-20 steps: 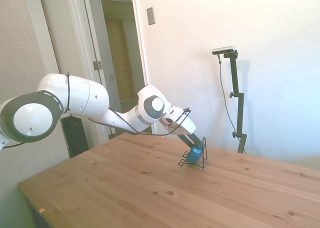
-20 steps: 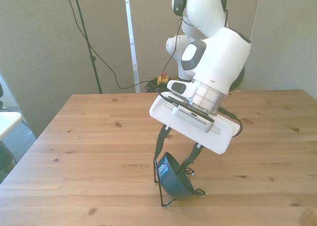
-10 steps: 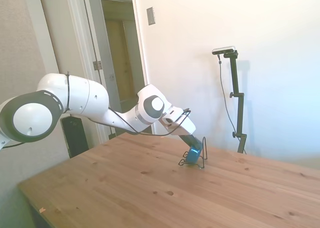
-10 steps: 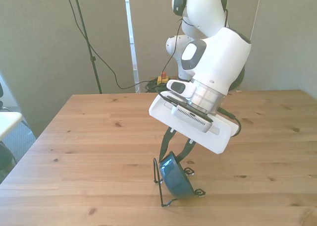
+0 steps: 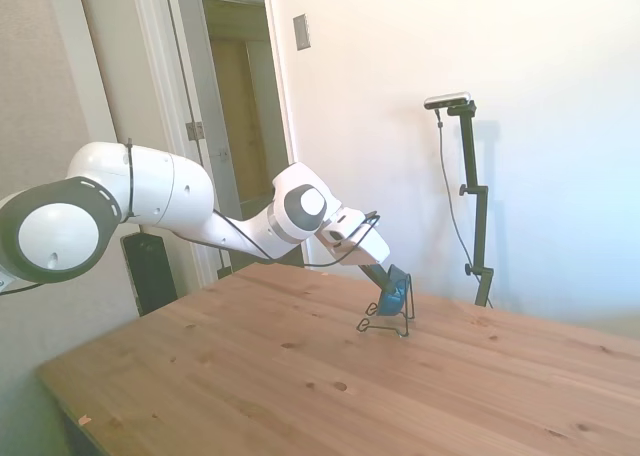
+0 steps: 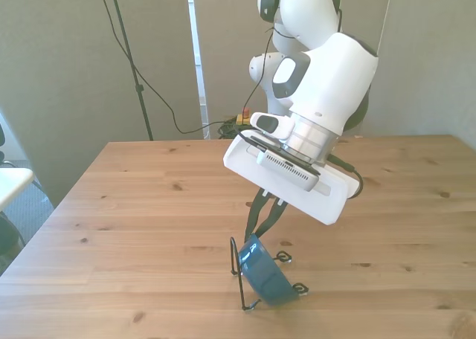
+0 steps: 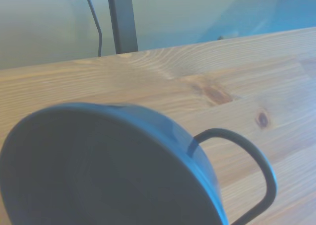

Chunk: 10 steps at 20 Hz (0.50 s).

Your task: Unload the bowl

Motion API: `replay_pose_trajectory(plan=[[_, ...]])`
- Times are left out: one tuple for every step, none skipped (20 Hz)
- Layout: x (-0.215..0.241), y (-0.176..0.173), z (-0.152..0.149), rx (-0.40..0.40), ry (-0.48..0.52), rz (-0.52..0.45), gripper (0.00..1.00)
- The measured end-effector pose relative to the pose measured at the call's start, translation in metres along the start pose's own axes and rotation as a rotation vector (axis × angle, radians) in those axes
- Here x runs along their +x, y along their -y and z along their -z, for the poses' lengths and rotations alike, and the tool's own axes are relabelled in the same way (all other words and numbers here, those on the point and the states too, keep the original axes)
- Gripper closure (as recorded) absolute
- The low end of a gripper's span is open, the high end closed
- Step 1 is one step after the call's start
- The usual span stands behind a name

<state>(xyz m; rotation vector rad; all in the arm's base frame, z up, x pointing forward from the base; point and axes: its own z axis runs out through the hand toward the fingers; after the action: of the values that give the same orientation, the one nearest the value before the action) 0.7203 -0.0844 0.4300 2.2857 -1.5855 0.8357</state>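
Note:
A small blue bowl (image 6: 266, 273) stands on edge in a thin black wire rack (image 6: 236, 261) near the table's front in the front view. My gripper (image 6: 262, 221) reaches down at a slant from above, and its dark fingers (image 6: 257, 209) have come together on the bowl's upper rim. In the side view the bowl (image 5: 394, 294) tilts at the fingertips, a little above the rack's base (image 5: 384, 325). The wrist view is filled by the bowl's dark inside (image 7: 98, 170), with one wire loop of the rack (image 7: 256, 170) beside it.
The wooden table (image 6: 134, 205) spreads wide around the rack. A dark stand with cables (image 6: 130, 56) rises behind the table on the front view's left. A doorway (image 5: 235, 126) is behind the arm in the side view.
The fingers have drawn together onto the bowl's rim. The wrist has pulled up and back a little, and the bowl has tipped and risen slightly in the rack.

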Motion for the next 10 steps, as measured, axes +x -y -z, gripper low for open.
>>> replay_pose_trajectory(plan=[[0.000,0.000,0.002,0.003,0.001,-0.001,1.00],[0.000,0.000,0.004,0.006,0.002,-0.001,1.00],[0.000,0.000,0.008,0.009,0.005,0.000,1.00],[-0.001,0.001,0.011,0.015,0.007,0.001,1.00],[-0.002,0.002,0.016,0.023,0.009,0.002,1.00],[-0.004,0.004,0.022,0.032,0.012,0.004,1.00],[-0.006,0.006,0.028,0.044,0.016,0.007,1.00],[-0.009,0.009,0.034,0.056,0.020,0.010,1.00],[-0.013,0.012,0.042,0.069,0.026,0.017,1.00],[-0.019,0.014,0.049,0.083,0.033,0.024,1.00]])
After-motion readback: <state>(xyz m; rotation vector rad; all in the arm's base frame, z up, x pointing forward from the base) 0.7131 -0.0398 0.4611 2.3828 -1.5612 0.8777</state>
